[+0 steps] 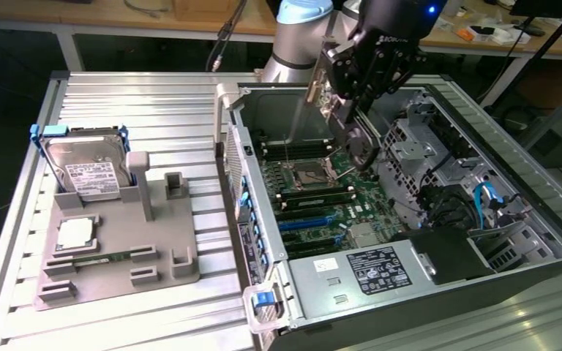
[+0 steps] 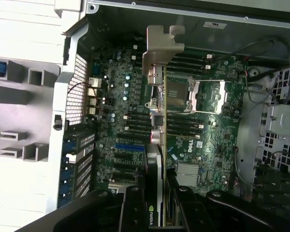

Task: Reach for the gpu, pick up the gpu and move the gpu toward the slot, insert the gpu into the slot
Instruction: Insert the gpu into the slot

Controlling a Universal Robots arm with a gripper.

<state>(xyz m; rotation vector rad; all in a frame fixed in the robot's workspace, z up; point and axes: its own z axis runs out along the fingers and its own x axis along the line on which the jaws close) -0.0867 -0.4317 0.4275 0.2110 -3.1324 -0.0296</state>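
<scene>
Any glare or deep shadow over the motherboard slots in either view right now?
Exterior view: motherboard evenly lit, no glare. Wrist view: table washed out white, motherboard dim but slots visible, gpu bracket catching light.

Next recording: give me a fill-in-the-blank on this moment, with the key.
1. The gripper is ____ on the gpu.
2. It holds the gpu over the motherboard inside the open computer ____.
3. The hard drive sits on the gray fixture, on the exterior view's ____.
Missing words: shut; case; left.
</scene>
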